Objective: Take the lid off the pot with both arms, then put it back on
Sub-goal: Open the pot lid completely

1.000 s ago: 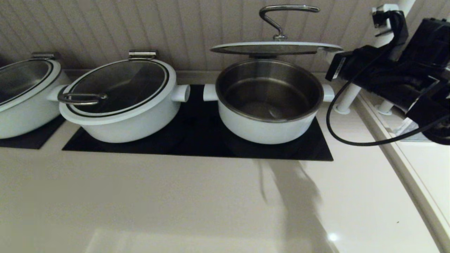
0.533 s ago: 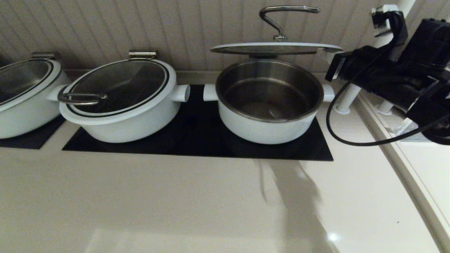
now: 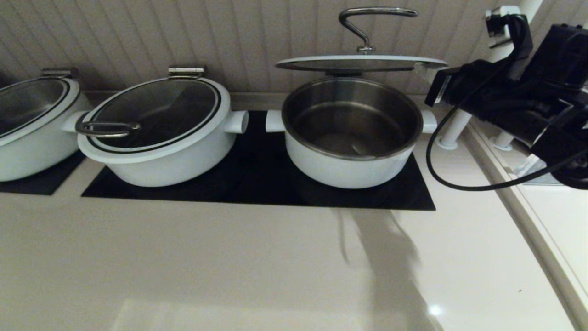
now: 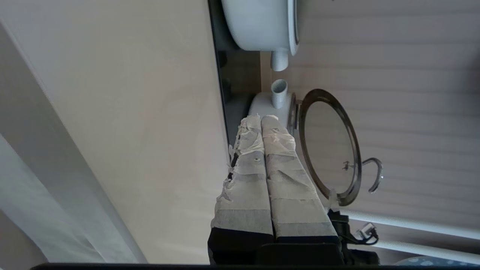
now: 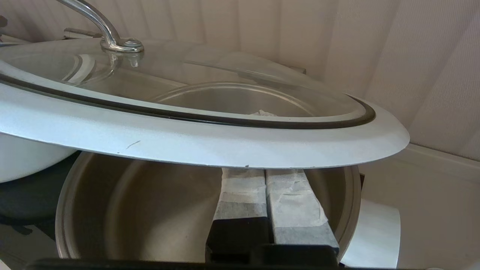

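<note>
The lid (image 3: 360, 63) is tilted up on its hinge above the open pot (image 3: 351, 133), its curved steel handle (image 3: 367, 23) on top. My right gripper (image 3: 426, 69) is shut, its cloth-wrapped fingers (image 5: 288, 195) pushed under the lid's right rim (image 5: 210, 144) and propping it up; their tips are hidden by the rim. The pot's steel bowl (image 5: 150, 210) lies empty below. My left gripper (image 4: 261, 119) is shut and empty, out of the head view, off to one side of the pot (image 4: 262, 105) and apart from the lid (image 4: 330, 146).
A like pot with an oval loop-handled lid (image 3: 156, 124) stands left of the open pot on the black cooktop (image 3: 257, 188). A third pot (image 3: 27, 124) is at the far left. A white post (image 3: 452, 128) and a raised ledge (image 3: 528, 220) are at the right; the panelled wall is close behind.
</note>
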{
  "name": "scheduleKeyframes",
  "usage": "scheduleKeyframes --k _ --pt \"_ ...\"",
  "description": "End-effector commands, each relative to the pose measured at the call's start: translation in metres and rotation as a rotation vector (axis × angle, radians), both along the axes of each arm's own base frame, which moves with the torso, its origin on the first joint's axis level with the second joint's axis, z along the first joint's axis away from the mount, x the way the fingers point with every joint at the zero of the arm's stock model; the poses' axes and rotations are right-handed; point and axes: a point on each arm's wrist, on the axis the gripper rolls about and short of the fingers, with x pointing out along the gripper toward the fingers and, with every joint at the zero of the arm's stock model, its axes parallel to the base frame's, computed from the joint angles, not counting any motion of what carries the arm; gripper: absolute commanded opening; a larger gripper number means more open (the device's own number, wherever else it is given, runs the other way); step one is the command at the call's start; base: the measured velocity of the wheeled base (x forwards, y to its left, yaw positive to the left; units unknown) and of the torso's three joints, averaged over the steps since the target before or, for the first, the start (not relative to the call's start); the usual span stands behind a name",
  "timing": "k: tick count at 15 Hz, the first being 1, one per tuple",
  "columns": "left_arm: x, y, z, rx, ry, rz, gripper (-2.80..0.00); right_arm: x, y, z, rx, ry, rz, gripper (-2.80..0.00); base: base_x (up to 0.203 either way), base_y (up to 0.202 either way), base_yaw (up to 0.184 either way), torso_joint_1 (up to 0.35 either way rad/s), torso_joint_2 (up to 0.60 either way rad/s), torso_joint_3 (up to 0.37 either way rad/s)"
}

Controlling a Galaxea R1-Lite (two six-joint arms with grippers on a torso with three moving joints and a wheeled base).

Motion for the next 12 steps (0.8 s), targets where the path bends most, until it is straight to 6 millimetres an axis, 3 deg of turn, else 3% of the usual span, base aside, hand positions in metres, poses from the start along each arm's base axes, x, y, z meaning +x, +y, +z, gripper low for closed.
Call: scheduleKeyframes --k 1,5,12 --pt "-0.001 0.000 0.000 -0.013 -0.016 -0.006 -2.80 0.000 0.000 0.000 0.000 -0.003 -0.001 -2.80 0.000 0.000 0.000 0.000 0.00 0.000" --pt "-0.001 -0.002 -0.001 0.017 -0.015 -0.073 -2.80 0.001 -0.001 0.000 0.002 -0.002 -0.003 -2.80 0.000 0.000 0.000 0.000 0.00 0.000" --pt "-0.001 -0.002 -0.003 0.670 0.002 -0.037 -2.80 0.012 0.001 -0.004 0.000 0.002 -0.003 -2.80 0.000 0.000 0.000 0.000 0.00 0.000"
